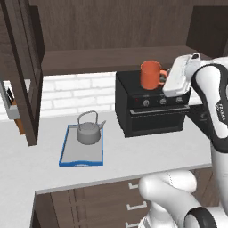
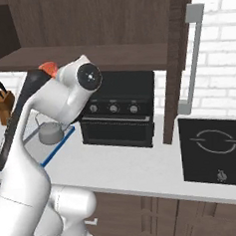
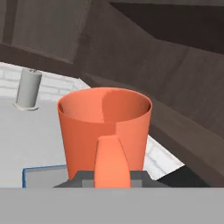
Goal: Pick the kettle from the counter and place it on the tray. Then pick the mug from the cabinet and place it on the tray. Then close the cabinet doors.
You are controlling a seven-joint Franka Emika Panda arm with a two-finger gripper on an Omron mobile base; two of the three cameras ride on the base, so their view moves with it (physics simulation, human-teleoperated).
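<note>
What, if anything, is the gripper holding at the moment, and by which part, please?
The gripper holds the orange mug by its side loop handle, upright in the air.

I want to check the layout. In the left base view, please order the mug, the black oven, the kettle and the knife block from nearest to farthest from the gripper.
1. Mug: held in the gripper, above the oven.
2. Black oven: just below.
3. Kettle: on the tray, lower left.
4. Knife block: far left edge.
</note>
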